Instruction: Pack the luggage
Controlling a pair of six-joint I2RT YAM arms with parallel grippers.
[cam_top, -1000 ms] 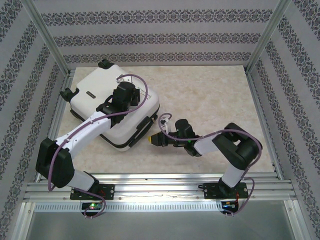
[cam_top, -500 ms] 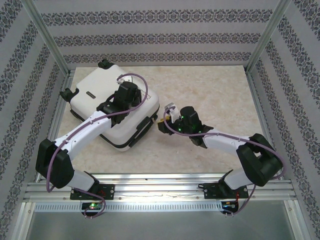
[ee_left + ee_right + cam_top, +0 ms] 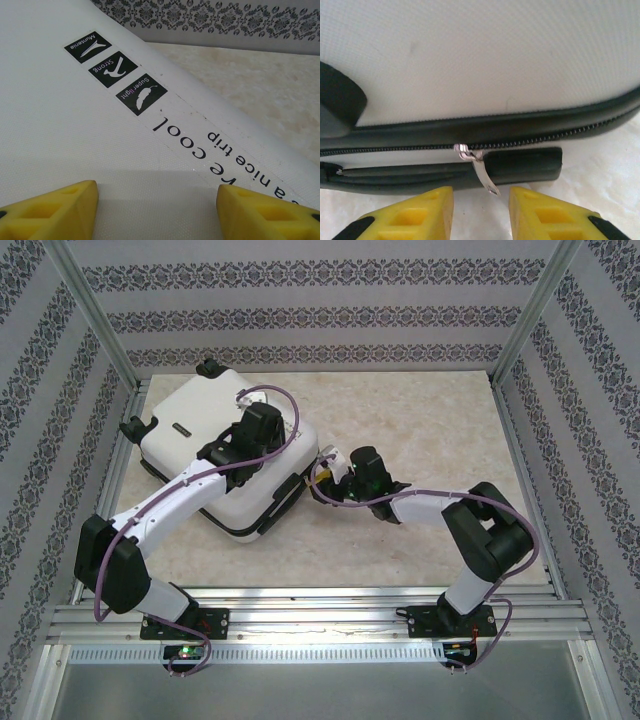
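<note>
The luggage [image 3: 200, 400] lies flat and closed at the back left of the table, a white hard shell with black wheels. My left gripper [image 3: 262, 430] rests over its lid. In the left wrist view that gripper [image 3: 157, 215] is open, its yellow fingertips [image 3: 50, 210] spread over the white shell [image 3: 75, 125] near the printed stickers. My right gripper [image 3: 322, 475] is at the suitcase's right side. In the right wrist view it [image 3: 481, 212] is open, with the silver zipper pull [image 3: 480, 172] hanging from the black zipper line [image 3: 560, 132] just in front of the gap, untouched.
Black caster wheels [image 3: 208, 367] stick out at the suitcase's far end, and a black handle [image 3: 280, 502] lies on its near side. Bare beige tabletop [image 3: 430, 430] stretches to the right. Aluminium posts [image 3: 520, 330] and patterned walls ring the table.
My right arm has swung back along the suitcase's right side, bringing the gripper up to the zipper pull. The left gripper has stayed on the lid.
</note>
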